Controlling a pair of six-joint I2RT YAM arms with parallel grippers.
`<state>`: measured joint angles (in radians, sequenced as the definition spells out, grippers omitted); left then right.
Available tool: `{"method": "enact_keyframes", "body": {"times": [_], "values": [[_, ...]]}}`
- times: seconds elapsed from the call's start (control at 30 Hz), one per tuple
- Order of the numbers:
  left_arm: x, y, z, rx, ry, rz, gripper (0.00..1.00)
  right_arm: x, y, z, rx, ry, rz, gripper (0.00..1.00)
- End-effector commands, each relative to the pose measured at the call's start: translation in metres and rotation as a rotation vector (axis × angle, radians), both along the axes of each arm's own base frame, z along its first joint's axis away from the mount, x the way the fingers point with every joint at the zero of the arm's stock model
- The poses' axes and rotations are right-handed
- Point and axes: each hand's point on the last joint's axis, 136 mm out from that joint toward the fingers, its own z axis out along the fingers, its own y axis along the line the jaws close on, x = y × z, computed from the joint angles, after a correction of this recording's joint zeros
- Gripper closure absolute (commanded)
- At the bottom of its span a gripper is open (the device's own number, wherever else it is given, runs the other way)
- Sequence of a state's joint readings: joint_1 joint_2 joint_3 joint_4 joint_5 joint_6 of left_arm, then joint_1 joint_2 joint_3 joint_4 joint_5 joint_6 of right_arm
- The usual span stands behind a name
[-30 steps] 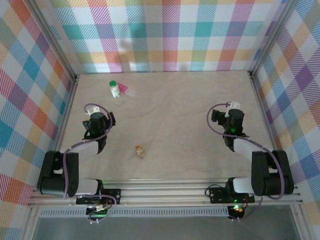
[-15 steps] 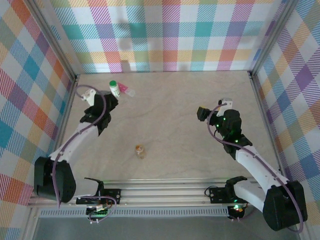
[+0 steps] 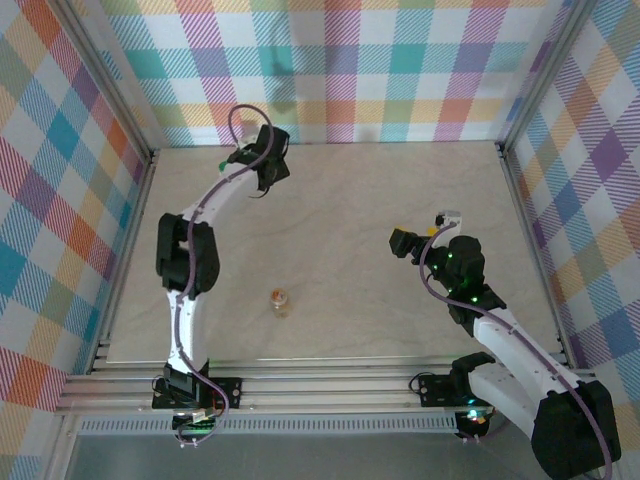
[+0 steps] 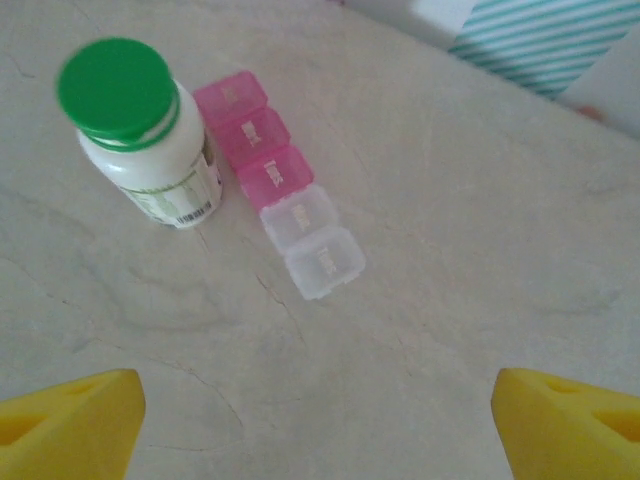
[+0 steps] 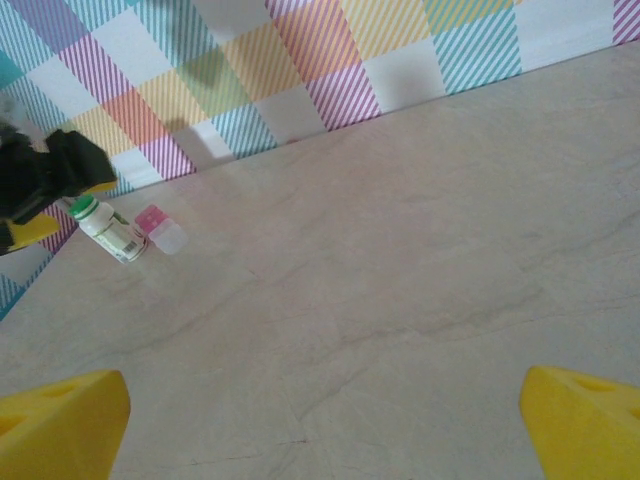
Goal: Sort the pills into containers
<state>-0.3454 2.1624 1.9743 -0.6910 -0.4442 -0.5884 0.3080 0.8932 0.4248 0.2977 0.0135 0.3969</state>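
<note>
**Left wrist view.** The left gripper (image 4: pixel 320 420) hangs above the pale marbled table (image 4: pixel 480 250). Its yellow fingers (image 4: pixel 70 420) stand wide apart in the two lower corners of the frame, and nothing lies between them. At upper left stands the small white bottle with a green screw cap (image 4: pixel 150 150), upright and capped. Just beside it, running diagonally toward the centre, lies the slim translucent pill box of five lidded compartments (image 4: pixel 278 185), three pink and two clear, all lids down. The gripper is apparently placed here because both containers sit within one reach, and the pill box lies closest to the midline between the fingers.

**Top view.** The tiny amber bottle with a pale cap (image 3: pixel 279 300) stands alone at lower centre, well apart from the other two containers and from both arms.

**Right wrist view.** The right gripper (image 5: pixel 322 420) is fully open and empty. It is tilted toward the upper-left corner, where the bottle and box appear small. It is probably held back to leave the left arm room.

No loose pills can be made out, so sorting appears not yet begun.
</note>
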Motion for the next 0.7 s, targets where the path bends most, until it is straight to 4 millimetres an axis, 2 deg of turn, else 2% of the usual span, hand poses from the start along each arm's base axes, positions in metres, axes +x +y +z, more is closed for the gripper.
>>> {"method": "enact_keyframes", "body": {"times": [0.0, 0.13, 0.23, 0.43, 0.67], "values": [[0.001, 0.001, -0.007, 0.027, 0.086, 0.016, 0.11, 0.0, 0.007, 0.01, 0.039, -0.018, 0.026, 0.01], [0.018, -0.002, -0.018, 0.037, 0.122, 0.016, 0.11, -0.001, 0.009, 0.011, 0.047, -0.014, 0.035, 0.01], [0.028, 0.005, -0.024, 0.057, 0.129, 0.017, 0.11, -0.001, 0.009, 0.011, 0.05, -0.013, 0.036, 0.01], [0.047, 0.02, -0.05, 0.018, 0.136, -0.002, 0.11, 0.0, 0.011, 0.007, 0.055, 0.003, 0.04, 0.01], [0.065, 0.019, -0.063, 0.042, 0.103, -0.048, 0.09, 0.002, 0.013, 0.003, 0.052, 0.014, 0.047, 0.01]]}}
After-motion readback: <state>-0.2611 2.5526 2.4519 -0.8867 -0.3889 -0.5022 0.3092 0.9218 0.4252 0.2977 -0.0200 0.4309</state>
